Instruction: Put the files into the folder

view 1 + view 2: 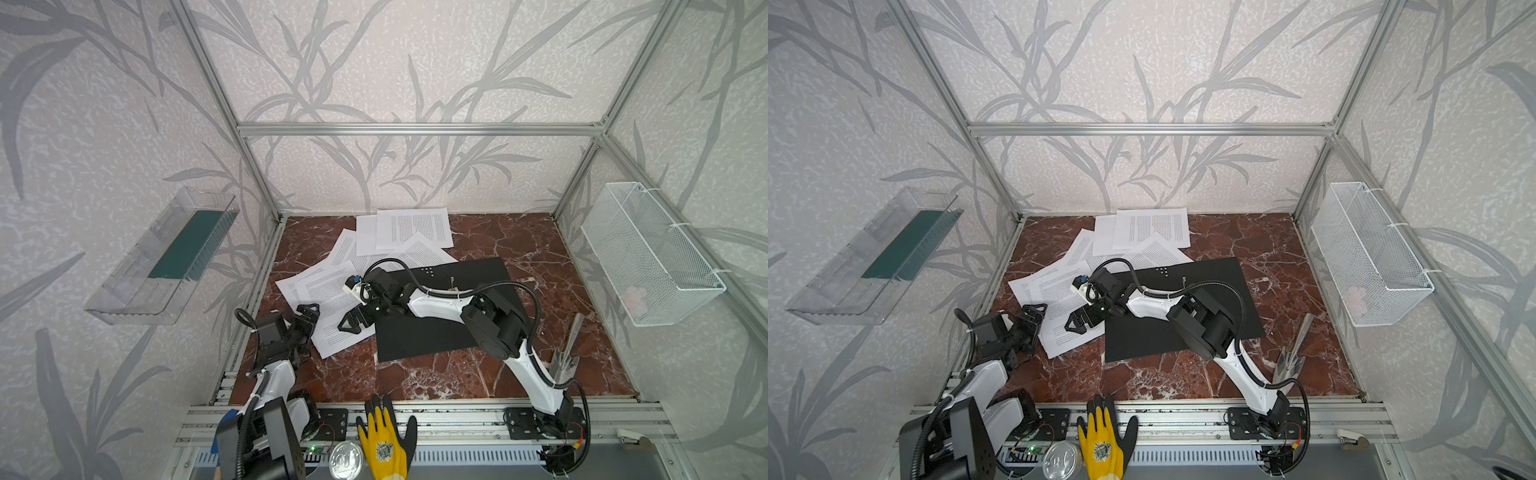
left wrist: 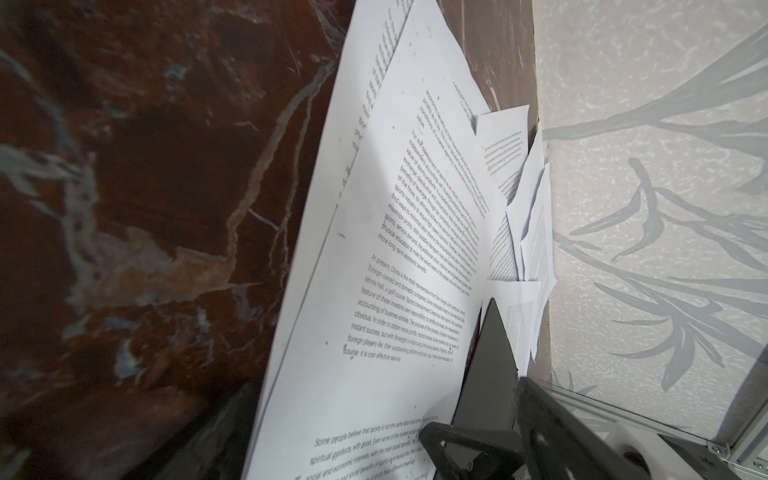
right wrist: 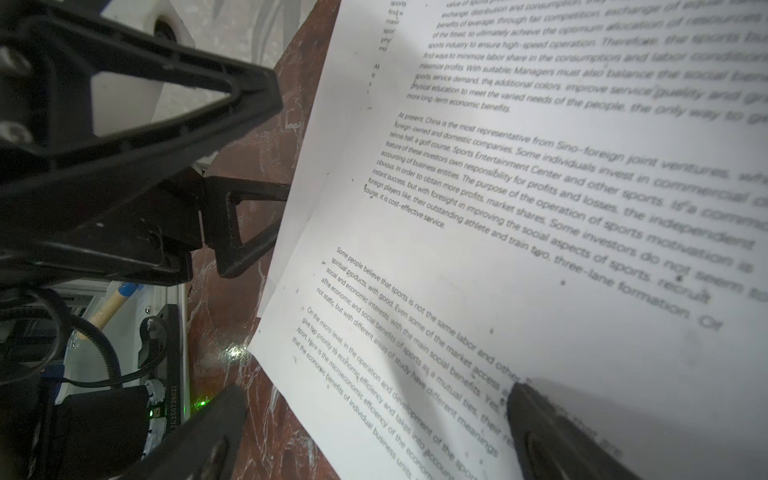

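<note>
The files, several white printed sheets (image 1: 399,237), lie fanned from the back wall toward the left front. The nearest sheet (image 1: 328,299) shows close up in both wrist views (image 2: 395,257) (image 3: 519,232). The black folder (image 1: 419,336) (image 1: 1142,336) lies open and flat in the middle, over the sheets' right edges and partly under my right arm. My right gripper (image 1: 348,323) (image 3: 374,399) is open just above the nearest sheet's front corner, one finger over paper, one over bare table. My left gripper (image 1: 311,318) (image 3: 270,166) is open at that sheet's left edge and holds nothing.
A clear tray (image 1: 137,286) with a dark green panel hangs on the left wall and a white mesh basket (image 1: 652,253) on the right wall. A metal tool (image 1: 567,353) lies at the right front. A yellow glove (image 1: 386,440) and a round tin (image 1: 345,457) sit on the front rail.
</note>
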Controlling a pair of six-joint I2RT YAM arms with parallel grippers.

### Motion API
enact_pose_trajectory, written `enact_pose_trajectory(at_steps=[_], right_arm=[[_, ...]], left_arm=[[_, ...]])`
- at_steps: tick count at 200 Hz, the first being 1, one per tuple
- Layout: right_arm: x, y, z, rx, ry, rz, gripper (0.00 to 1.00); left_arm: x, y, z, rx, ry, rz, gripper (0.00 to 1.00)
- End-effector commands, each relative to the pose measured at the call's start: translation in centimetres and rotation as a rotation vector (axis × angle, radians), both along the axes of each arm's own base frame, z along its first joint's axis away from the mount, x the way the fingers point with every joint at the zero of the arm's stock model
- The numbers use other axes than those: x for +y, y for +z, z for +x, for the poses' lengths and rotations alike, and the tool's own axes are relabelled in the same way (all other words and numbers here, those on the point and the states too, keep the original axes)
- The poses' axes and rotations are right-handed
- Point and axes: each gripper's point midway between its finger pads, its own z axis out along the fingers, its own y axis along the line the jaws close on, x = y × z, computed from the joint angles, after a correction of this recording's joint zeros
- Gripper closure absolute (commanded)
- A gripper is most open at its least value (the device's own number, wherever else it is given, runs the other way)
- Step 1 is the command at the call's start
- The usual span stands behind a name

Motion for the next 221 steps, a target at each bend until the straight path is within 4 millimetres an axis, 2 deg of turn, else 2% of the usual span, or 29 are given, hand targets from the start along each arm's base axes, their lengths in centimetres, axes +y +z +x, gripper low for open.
enact_pose_trajectory(at_steps=[1,50,70,111,152,172,221], right_arm=[[-0.5,-2.6,-0.6,0.065,0.008,-0.050,0.02],[-0.6,-2.6,-0.4,0.089,0.000,-0.037,0.02],[-0.7,-2.3,-0.1,0.106,-0.006,-0.019,0.03],[-0.9,-2.1,0.1,0.112,-0.008,-0.012,0.03],[-1.1,-2.3,0.2,0.129,-0.011,-0.008,0.04],[-1.2,-2.2,0.2,0.135,-0.012,-0.006,0.04],[-1.3,-1.8,0.1,0.146,-0.009,0.008,0.05]], left_arm=[[-0.7,-1.6,-1.8,0.100,0.001,-0.033,0.02],[1.0,0.3,-1.6,0.062,0.072,0.047,0.02],[0.9,0.6,-0.9,0.035,0.055,0.046,0.07],[0.9,-0.4,0.2,0.056,0.040,0.007,0.17],[1.7,-0.6,-0.2,0.082,0.089,0.029,0.25],[2.4,-0.4,-0.4,0.073,0.121,0.060,0.31],[2.7,-0.6,0.0,0.074,0.129,0.064,0.54]])
